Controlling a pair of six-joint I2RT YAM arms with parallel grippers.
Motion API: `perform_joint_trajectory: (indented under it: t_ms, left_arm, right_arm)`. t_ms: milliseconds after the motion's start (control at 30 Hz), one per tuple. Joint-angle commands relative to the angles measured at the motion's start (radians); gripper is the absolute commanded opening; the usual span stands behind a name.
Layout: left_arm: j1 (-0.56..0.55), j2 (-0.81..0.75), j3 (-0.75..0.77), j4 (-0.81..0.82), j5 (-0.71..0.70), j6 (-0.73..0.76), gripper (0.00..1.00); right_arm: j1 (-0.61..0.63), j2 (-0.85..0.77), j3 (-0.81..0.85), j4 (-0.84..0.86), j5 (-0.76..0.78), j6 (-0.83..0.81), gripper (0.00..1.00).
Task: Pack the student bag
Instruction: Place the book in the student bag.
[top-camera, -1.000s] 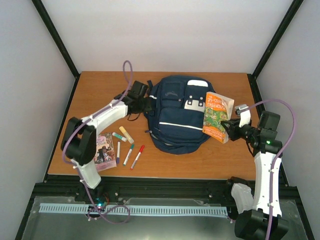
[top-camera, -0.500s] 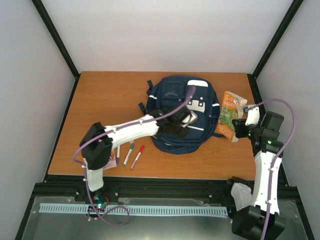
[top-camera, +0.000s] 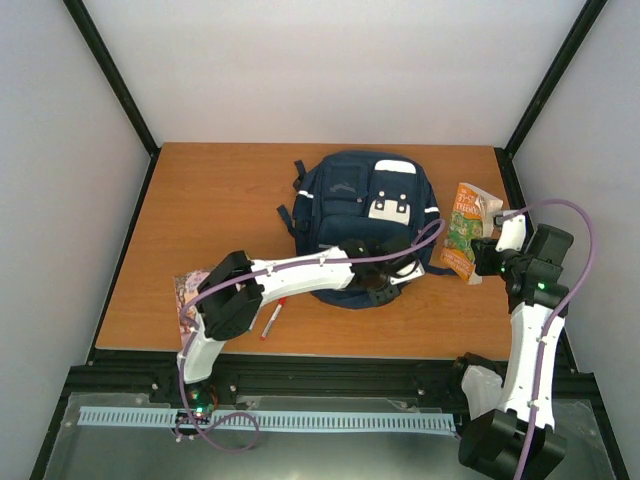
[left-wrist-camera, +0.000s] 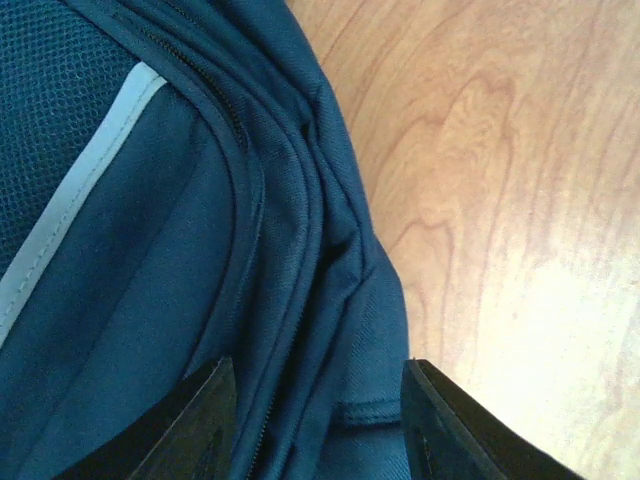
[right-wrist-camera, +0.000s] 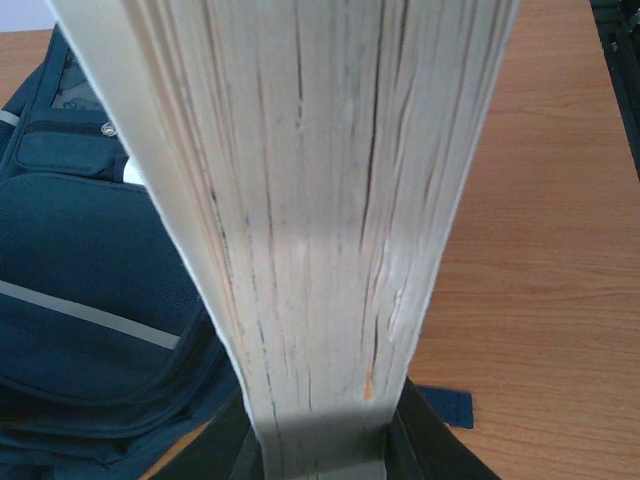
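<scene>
The student bag (top-camera: 360, 215) lies flat on the desk (top-camera: 210, 200). Its near right corner is directly under my left end effector (left-wrist-camera: 318, 430), and its right side is just to the left of my right one.

My left fingers stand partly apart, astride the folded edge of the bag, with a zip line (left-wrist-camera: 235, 130) and the grey stripe (left-wrist-camera: 80, 200) ahead of them. I cannot tell whether they are pinching the fabric or only straddling it.

My right end effector (right-wrist-camera: 320, 455) is clamped narrow on the bottom of a paperback (right-wrist-camera: 310, 200). The book stands up from the grip with its pages fanning wider toward the top.

- **Bag not open:** Every zip I can see looks closed, so I judge there is no mouth yet for the book.
- **Bag sliding:** If my left fingers close on loose cloth and not on a zip pull, pulling would drag the whole bag across the desk, possibly into the paperback.
- **Book slipping:** The paperback is gripped over only a small part, and the pages are splaying. A bump or a quick swing could twist it out of the grip or bend the cover.
- **Things under my left arm:** Behind my left end effector, the arm lies low across the desk over a red marker (top-camera: 272, 318), with a pink book (top-camera: 186, 297) by its elbow. A careless sweep back could knock either off the near edge.
</scene>
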Motion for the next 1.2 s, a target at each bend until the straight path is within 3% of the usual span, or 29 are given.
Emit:
perform_joint_trajectory:
  t_ms: [0,133,433,567,700,800,967,1167]
  left_arm:
    - [0.002,0.039,0.042,0.002,-0.036,0.053,0.48]
    - [0.003,0.067,0.056,0.025,-0.05,0.073,0.52]
    - [0.003,0.149,0.094,0.069,-0.198,0.073,0.45]
    - [0.002,0.209,0.164,0.042,-0.304,0.041,0.35]
    - [0.002,0.229,0.215,0.03,-0.339,0.02,0.13]
    - [0.003,0.191,0.204,0.067,-0.34,0.01,0.02]
    - [0.006,0.126,0.237,0.078,-0.377,0.015,0.01]
    - [0.042,0.014,0.241,0.11,-0.35,0.005,0.01]
  right_arm:
    - [-0.013,-0.02,0.007,0.066,-0.013,0.007,0.03]
    - [-0.017,-0.018,0.006,0.066,-0.016,0.009,0.03]
    - [-0.026,-0.016,0.005,0.063,-0.025,0.006,0.03]
    - [-0.029,-0.014,0.004,0.062,-0.033,0.006,0.03]
    - [-0.034,-0.007,0.001,0.064,-0.039,0.01,0.03]
    - [-0.04,0.002,0.004,0.06,-0.058,0.013,0.03]
    - [-0.04,0.048,0.042,0.024,-0.147,0.022,0.03]
    - [-0.04,0.166,0.207,-0.124,-0.281,0.051,0.03]
